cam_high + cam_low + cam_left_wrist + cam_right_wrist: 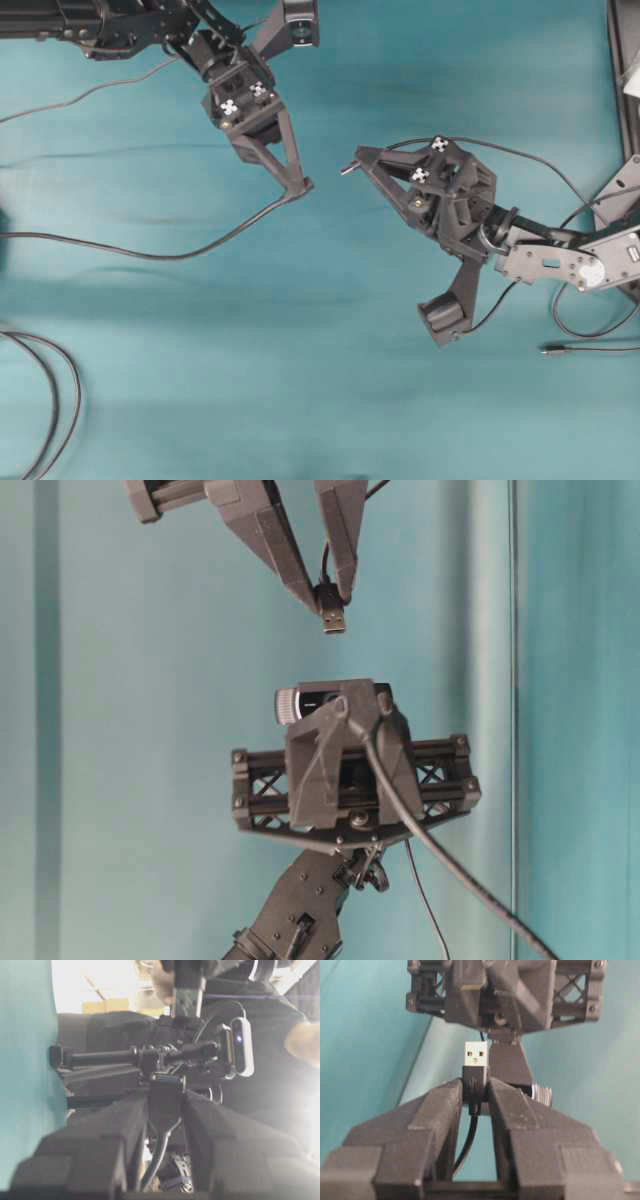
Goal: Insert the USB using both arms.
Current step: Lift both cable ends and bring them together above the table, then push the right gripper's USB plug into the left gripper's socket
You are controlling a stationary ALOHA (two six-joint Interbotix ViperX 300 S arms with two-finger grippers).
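Gripping the USB [476, 1071] by its short dark body, the right gripper [475, 1091] is pointing the silver tip out past its fingertips, toward the other arm. Across the gap, the left gripper [165, 1105] is pinching the dark socket [166, 1091], its blue-lined mouth facing the right arm, with its grey cable [150, 250] trailing away over the teal table [330, 380]. In the overhead view plug and socket are hanging in the air, near each other but apart, so the step in hand is the approach and line-up before insertion. Next, the two ends are needing to come onto one axis, the flat tip matched to the slot, then pushed straight together. Whether the tip's roll already suits the slot is probably not decidable from these angles.
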